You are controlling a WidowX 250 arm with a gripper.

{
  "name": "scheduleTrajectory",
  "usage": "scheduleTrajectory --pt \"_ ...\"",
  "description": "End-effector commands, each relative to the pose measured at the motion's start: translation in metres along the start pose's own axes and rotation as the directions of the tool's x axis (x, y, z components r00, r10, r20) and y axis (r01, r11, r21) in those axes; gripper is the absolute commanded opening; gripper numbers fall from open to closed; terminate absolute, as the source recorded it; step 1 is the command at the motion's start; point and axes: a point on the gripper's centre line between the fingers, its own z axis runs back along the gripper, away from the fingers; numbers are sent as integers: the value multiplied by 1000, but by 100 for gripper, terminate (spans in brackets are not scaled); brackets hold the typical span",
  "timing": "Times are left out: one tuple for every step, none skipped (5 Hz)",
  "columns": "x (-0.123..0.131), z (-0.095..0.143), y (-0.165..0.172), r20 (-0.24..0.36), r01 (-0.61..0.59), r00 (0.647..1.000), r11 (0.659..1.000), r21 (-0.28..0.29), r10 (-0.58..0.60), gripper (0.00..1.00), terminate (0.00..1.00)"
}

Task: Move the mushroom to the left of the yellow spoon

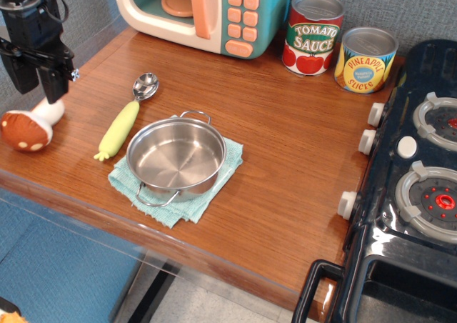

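Note:
The mushroom [28, 129] lies on its side on the wooden counter [285, 144] near the left edge, reddish-brown spotted cap to the left and white stem to the right. It lies left of the yellow spoon [126, 116], which rests with its silver bowl pointing away from me. My gripper [37, 80] hangs just above the mushroom's stem with its two black fingers spread apart and nothing between them.
A steel pan [176, 156] sits on a teal cloth [207, 194] right of the spoon. A toy microwave [203, 12] stands at the back, with a tomato sauce can [313, 34] and a pineapple can [365, 60]. A toy stove [414, 187] fills the right.

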Motion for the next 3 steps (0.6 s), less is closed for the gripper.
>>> scheduleTrajectory --pt "-8 30 2 82 12 997 999 35 -15 100 0" --pt "-8 30 2 82 12 997 999 35 -15 100 0" --pt "-8 30 2 82 12 997 999 35 -15 100 100"
